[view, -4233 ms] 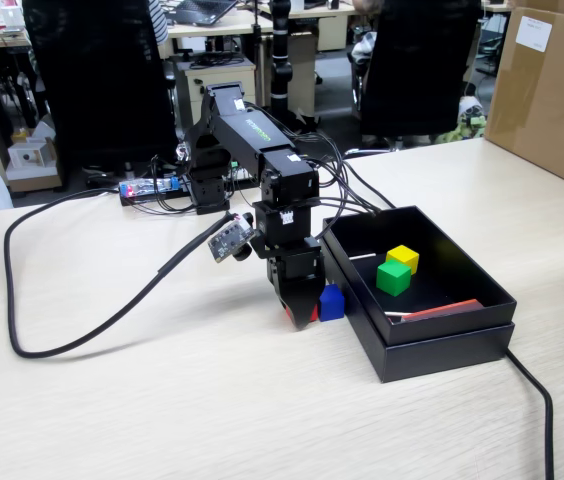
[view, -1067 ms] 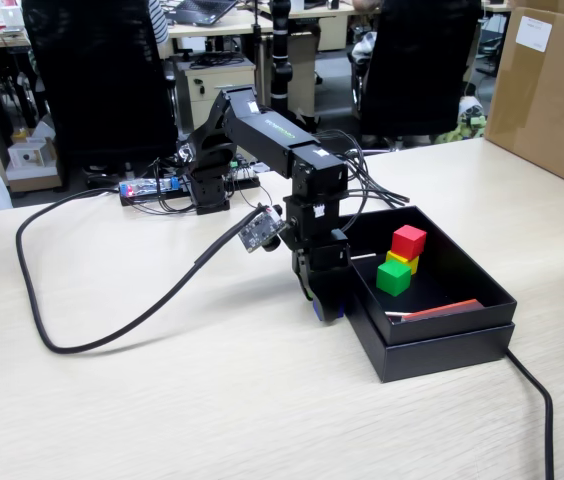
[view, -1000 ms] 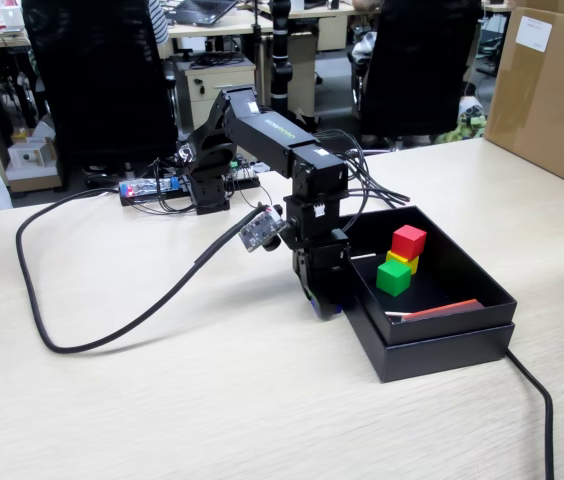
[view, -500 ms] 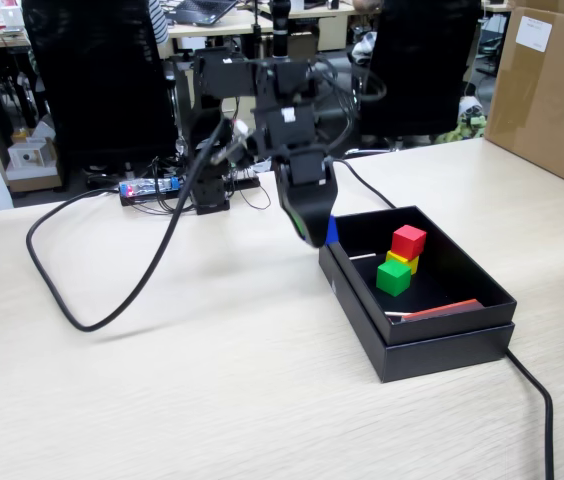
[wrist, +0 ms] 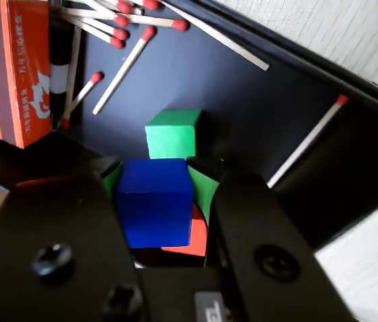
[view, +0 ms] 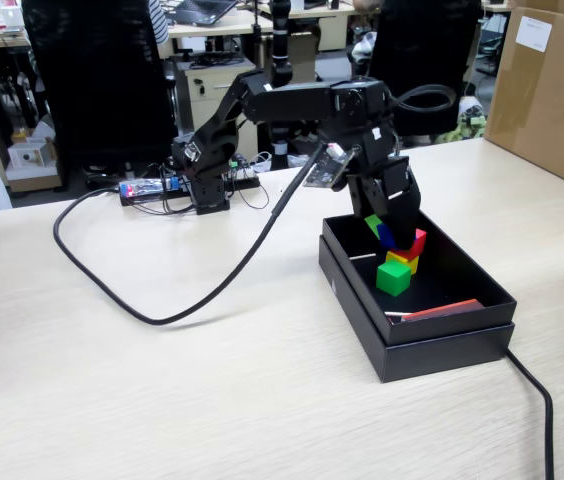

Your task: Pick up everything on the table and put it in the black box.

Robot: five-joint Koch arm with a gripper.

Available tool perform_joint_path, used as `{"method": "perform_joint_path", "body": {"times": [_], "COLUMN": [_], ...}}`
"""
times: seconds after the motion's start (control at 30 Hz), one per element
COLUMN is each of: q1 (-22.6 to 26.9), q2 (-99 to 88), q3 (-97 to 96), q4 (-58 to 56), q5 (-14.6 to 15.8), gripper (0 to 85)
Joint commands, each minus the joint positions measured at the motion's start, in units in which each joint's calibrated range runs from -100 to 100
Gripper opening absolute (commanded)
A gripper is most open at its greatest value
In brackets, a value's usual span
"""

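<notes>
Swung over from the worktop's edge, the tool (wrist: 154,194) — clamped on the blue cube (wrist: 155,201) — hangs inside the black box (view: 462,275); next, release it.

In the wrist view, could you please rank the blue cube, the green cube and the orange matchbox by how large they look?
1. Orange matchbox, largest, though the frame cuts it off.
2. Blue cube, held in the gripper close to the camera, so it probably only looks bigger.
3. Green cube, smallest, lying farther off in the black box.
</notes>
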Motion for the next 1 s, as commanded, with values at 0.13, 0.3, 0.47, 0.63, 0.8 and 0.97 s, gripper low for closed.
{"method": "perform_joint_path", "body": {"times": [0.13,0.3,0.47,0.63,0.8,0.97], "q1": [0.05,-0.1,-0.05,-0.1,-2.34,-6.94], "q2": [2.3,2.88,-0.22,-16.74,-41.3,-64.48], "q3": [5.95,4.14,0.79,-7.74,-14.99,-28.5], "q4": [0.23,0.23,0.23,0.23,0.23,2.74], "q5": [-0.39,-0.39,-0.39,-0.44,-1.22,-2.98], "gripper": [17.0,27.3,43.9,50.4,50.1,49.9]}}
